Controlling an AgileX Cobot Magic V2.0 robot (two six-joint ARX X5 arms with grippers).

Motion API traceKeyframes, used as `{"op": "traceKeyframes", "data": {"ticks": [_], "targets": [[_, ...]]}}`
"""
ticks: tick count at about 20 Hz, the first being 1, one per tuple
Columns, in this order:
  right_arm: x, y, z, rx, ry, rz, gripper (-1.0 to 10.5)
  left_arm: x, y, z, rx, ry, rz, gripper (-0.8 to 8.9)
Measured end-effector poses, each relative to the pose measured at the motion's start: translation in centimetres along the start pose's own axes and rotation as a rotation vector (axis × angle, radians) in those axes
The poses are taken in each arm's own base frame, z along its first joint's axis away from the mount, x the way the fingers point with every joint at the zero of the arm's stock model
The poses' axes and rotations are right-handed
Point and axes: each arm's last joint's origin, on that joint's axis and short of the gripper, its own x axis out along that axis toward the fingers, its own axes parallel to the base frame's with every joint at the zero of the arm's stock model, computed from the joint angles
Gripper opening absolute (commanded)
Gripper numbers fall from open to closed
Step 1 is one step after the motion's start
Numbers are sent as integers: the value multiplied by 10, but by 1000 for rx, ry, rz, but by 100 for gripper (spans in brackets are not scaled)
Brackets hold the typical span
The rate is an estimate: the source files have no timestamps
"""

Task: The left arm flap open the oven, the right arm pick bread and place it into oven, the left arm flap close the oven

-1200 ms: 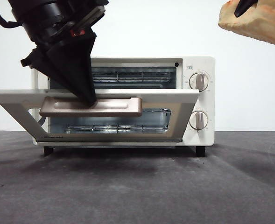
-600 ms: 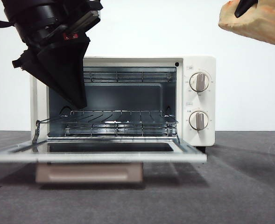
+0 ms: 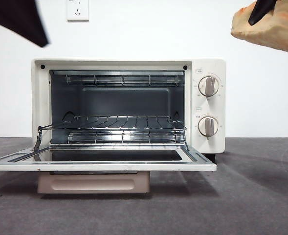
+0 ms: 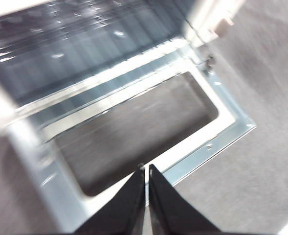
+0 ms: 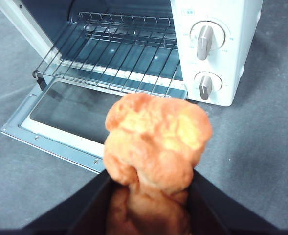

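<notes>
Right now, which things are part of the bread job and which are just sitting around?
Part of the job:
- oven, door dropped open
- bread, held up in the air by the right gripper
- left gripper, jaws shut, raised above the open door

Just there:
- wall socket
- grey table

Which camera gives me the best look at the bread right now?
The right wrist view: the bread fills the middle, lumpy and orange, clamped in the right end effector above the table before the open oven. The front view catches only part of it at the top right corner. The left wrist view shows none.
</notes>
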Motion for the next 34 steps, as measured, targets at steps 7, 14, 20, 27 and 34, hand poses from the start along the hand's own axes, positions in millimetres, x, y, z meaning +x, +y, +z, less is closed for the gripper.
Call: {"op": "traceKeyframes", "data": {"ticks": [7,14,20,27,34], "targets": [[31,10,9,11,41,120,190,-40,6,-60,-54,-82,32,16],[105,31,15,89,48,259,190,-56,3,-76,-50,-106,32,16],[169,43,34,190,-20,195,190,-56,3,-76,-49,-104,32,16],[219,49,49,205,-72,28,191,-56,3,-76,-49,-104,32,16],[237,45,42,203,-91,-82,276,-56,3,-76,-49,-104,32,16]]}}
